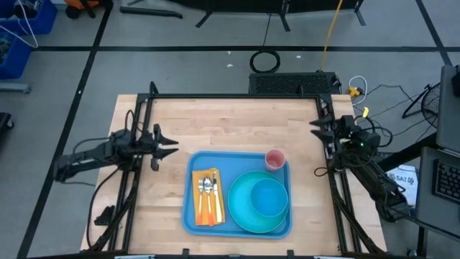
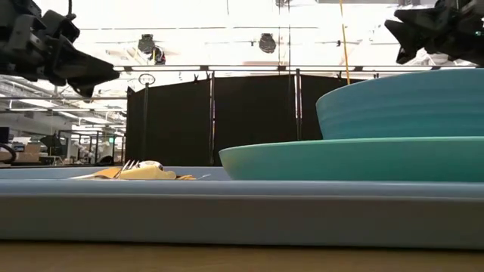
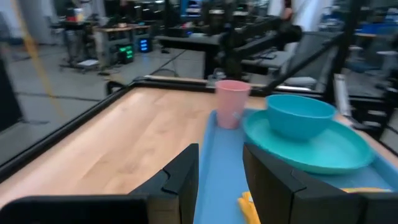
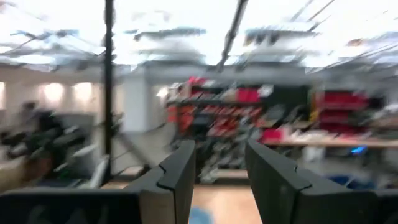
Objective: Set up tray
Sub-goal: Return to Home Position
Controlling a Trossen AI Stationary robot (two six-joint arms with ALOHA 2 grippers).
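Note:
The blue tray lies flat on the wooden table, near its front edge. On it sit a round teal plate with a teal bowl on top, a pink cup at the tray's far right corner, and cutlery on an orange napkin at its left. My left gripper hovers open off the tray's far left corner, above the table. My right gripper is open, raised by the table's right edge. The left wrist view shows the cup, bowl and tray.
Bare wood lies on the far half of the table and to the tray's left. A black frame borders the table. Cables and gear lie on the floor beyond the far edge.

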